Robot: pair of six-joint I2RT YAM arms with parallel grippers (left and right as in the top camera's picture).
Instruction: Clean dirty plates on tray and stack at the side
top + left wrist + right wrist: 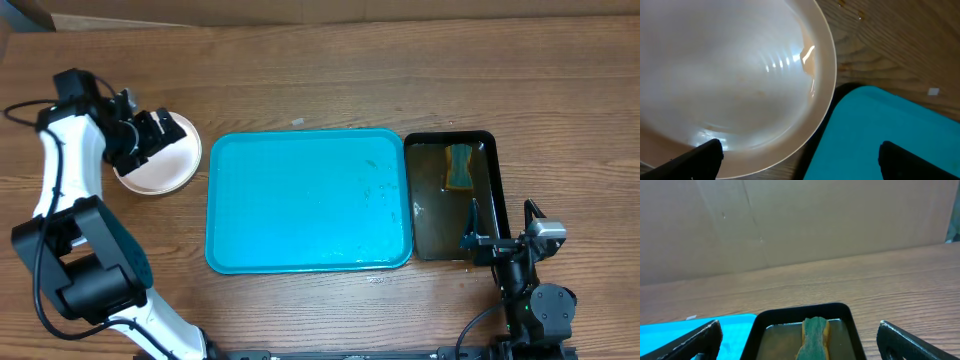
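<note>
large turquoise rectangular plastic tray (300, 200) holds no plates. the round white shallow plates (172, 168) sit just left of it, count unclear. left gripper (148, 135) hovers over them, jaws apart, empty; right gripper (476, 236) also spread, beside the narrow black water tray (450, 225). judged: stacking about done. next, lift the left arm clear without nudging the pile.

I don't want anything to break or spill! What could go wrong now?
1. The open left gripper hangs right over the white plate. Bumping its rim could push it across the wood or against the blue tray.
2. The right gripper sits close to the black tray of water. A knock might spill it onto the table.
</note>
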